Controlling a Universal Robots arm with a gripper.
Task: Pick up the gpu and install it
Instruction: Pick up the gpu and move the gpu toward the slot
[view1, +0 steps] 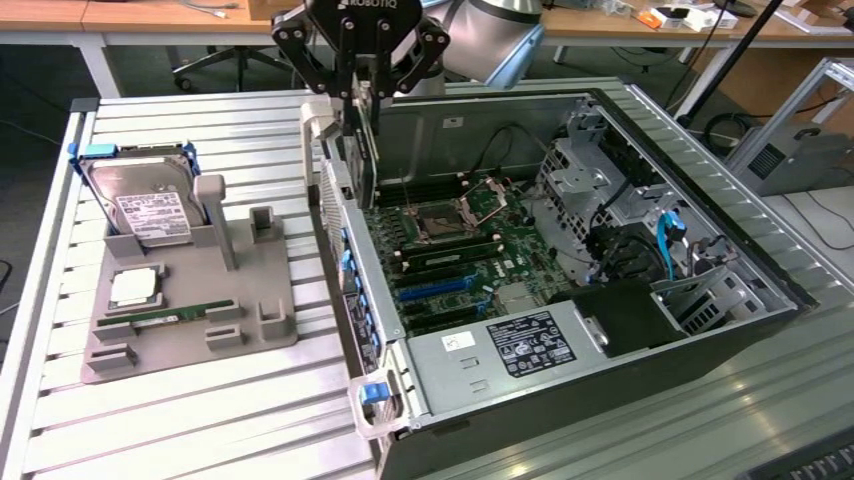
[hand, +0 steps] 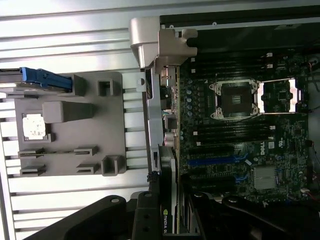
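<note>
- The gripper (view1: 360, 112) hangs at 12 o'clock in the exterior view, fingers pointing down. They are pinched onto the upper edge of the gpu (view1: 360, 165), one finger on each face.
- In the wrist view the black fingers (hand: 145, 212) flank the gpu (hand: 168, 170) on both sides, closing the gripper (hand: 169, 202) on it.
- The gpu is a thin, flat, dark card, held upright and seen edge-on. The wrist view shows a small green-and-white logo on its black edge, with a pale metal strip running beside it.
- The card hangs just inside the open case (view1: 754, 265), close along its slotted wall. In the exterior view it sits at 10 o'clock from the socket (view1: 441, 225).
- Whether its lower edge touches the board (view1: 467, 265) cannot be told.
- The board lies flat in the case, with blue slots at 6 o'clock from the socket.
- A grey tray (view1: 267, 275) sits on the slatted table (view1: 200, 420) at 9 o'clock from the case, just beside it.
- A drive (view1: 147, 210) leans in the tray's 11 o'clock corner.
- A green stick (view1: 174, 313) stands on its long edge at 6 o'clock from the drive.
</note>
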